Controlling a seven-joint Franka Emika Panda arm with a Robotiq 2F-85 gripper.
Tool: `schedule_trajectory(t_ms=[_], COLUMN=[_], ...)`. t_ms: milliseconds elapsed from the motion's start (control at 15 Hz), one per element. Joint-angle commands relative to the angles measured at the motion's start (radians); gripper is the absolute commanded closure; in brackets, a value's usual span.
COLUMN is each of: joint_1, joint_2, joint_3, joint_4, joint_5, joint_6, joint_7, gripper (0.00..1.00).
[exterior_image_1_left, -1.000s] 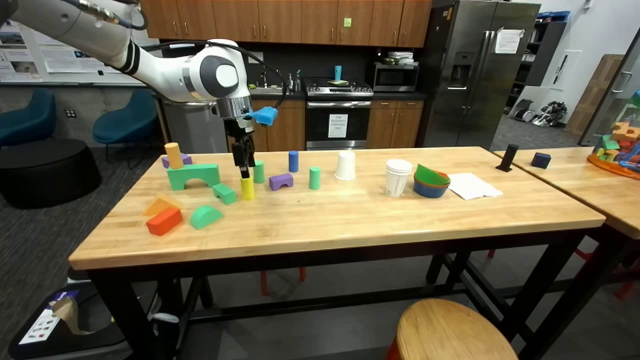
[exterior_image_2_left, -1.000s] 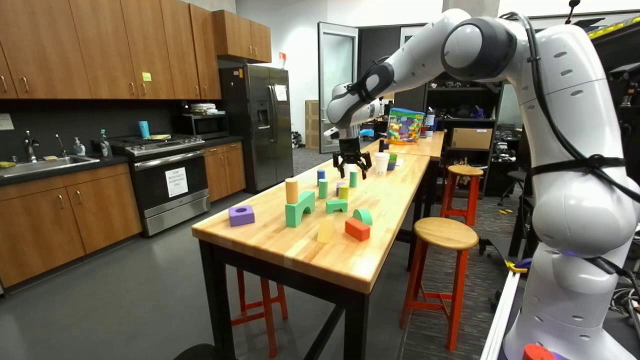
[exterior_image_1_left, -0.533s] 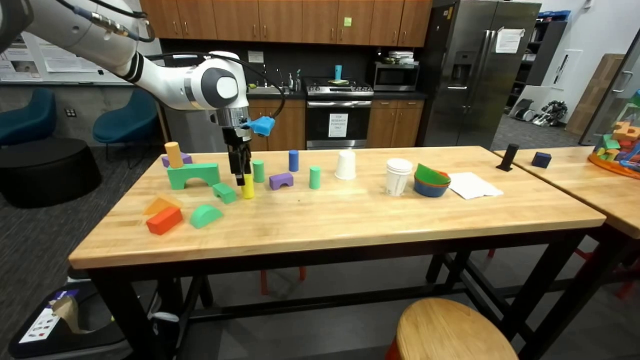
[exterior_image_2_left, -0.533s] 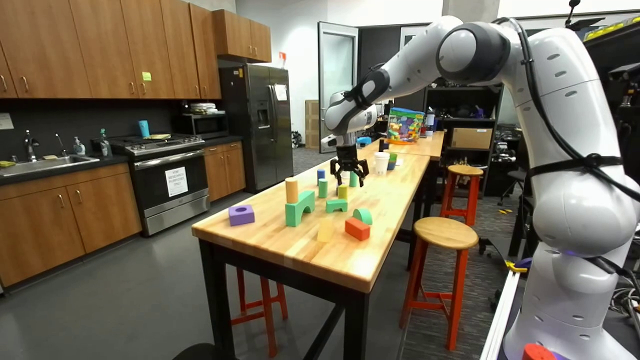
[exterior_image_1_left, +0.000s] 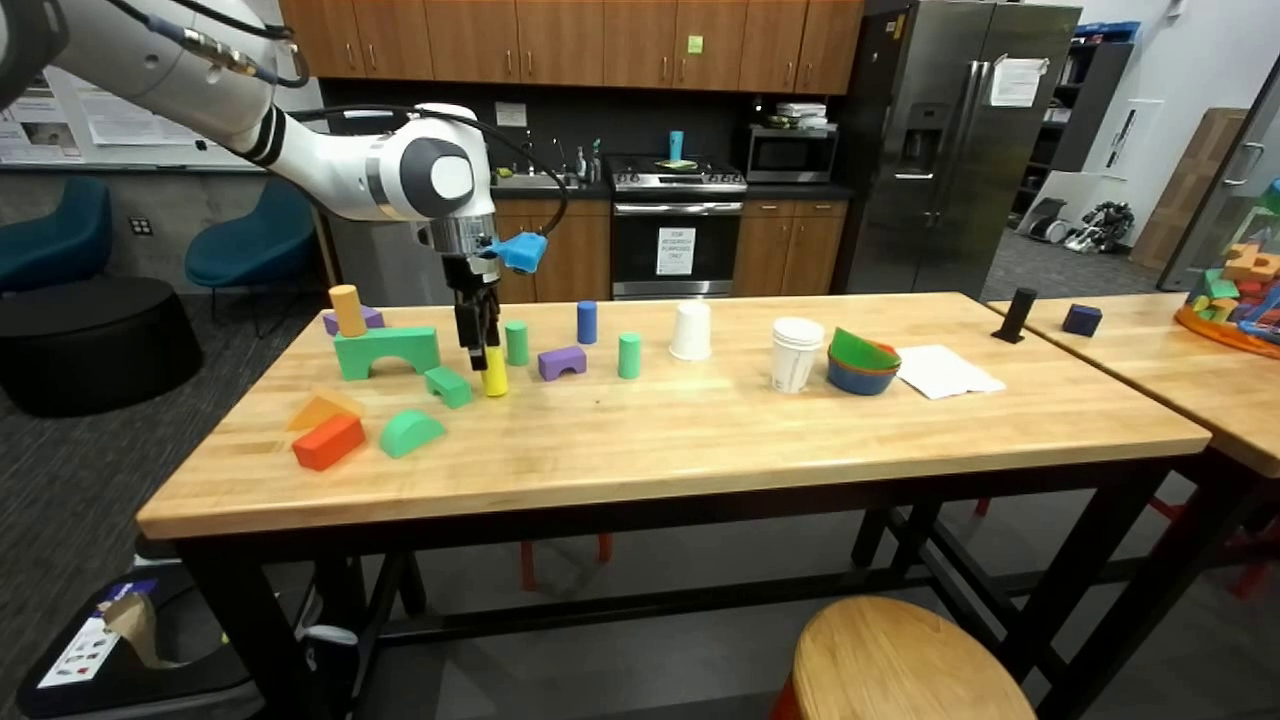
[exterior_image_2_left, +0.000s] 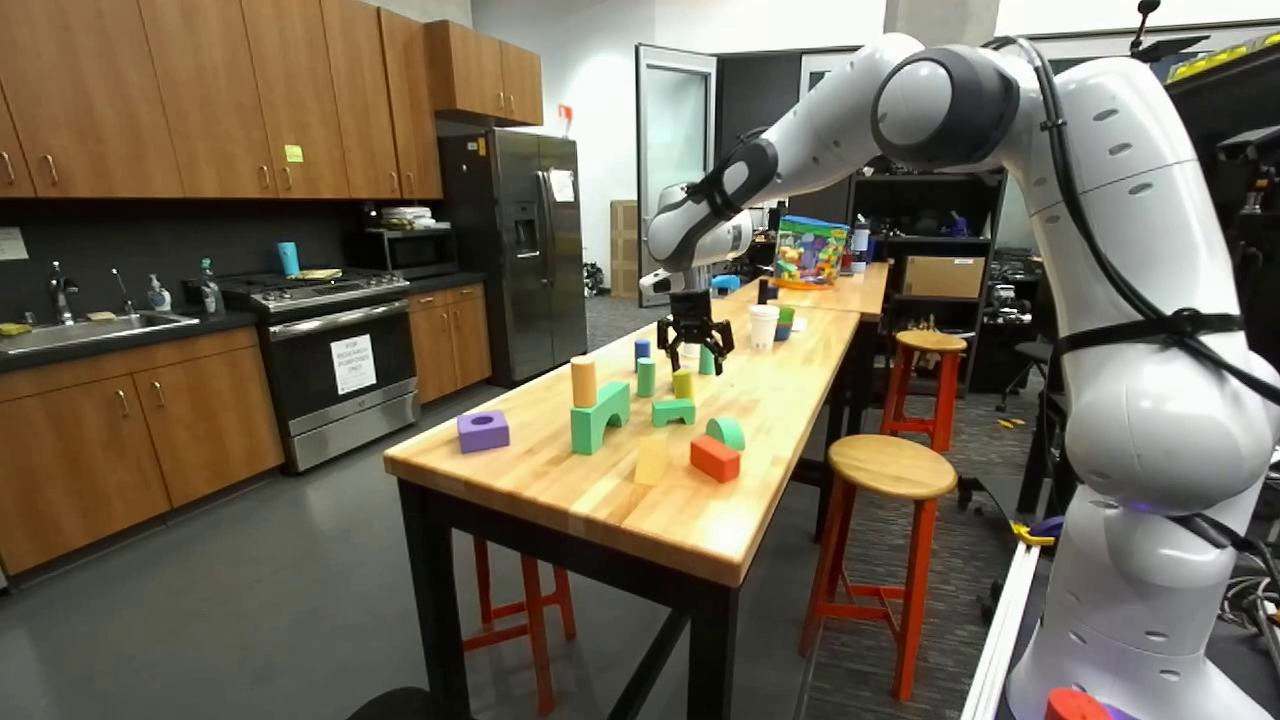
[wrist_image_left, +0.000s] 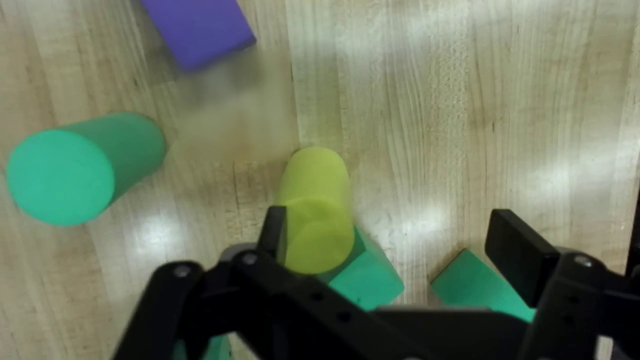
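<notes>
A yellow block (wrist_image_left: 318, 220) is standing at mid-frame in the wrist view, beside one finger (wrist_image_left: 273, 231). The claw (wrist_image_left: 389, 232) is gaping wide, holding nothing. A green cylinder (wrist_image_left: 85, 167) is standing at left, a purple block (wrist_image_left: 202, 30) sitting upper left.

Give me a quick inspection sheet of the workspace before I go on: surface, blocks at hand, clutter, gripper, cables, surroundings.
Surface: wooden table, one small dark speck; spills: nothing seen.
Blocks at hand: yellow cylinder upright, nearer one fingertip in the wrist view; small green arch near it.
Clutter: large green arch with an orange cylinder on top, red block, upside-down white cup, stacked paper cups, nested bowls, white paper.
Gripper: open, low over the table; nothing held; contact with the yellow cylinder cannot be told.
Cables: black cable along the arm, strapped to it; snags: nothing seen.
Surroundings: wooden stool beside the table; stove and refrigerator farther off.
</notes>
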Motion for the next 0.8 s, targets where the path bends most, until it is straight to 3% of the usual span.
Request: schedule_trajectory(t_ms=[0,733], joint_1=[-0.007,-0.008], joint_2=[-0.028,-0.066], joint_3=[0.003,0.001], joint_4=[-0.011,-0.005], joint_5=[0.021,0.037], joint_6=[0.008,0.006], joint_7=[-0.014,-0.024], gripper=[0.00,0.00])
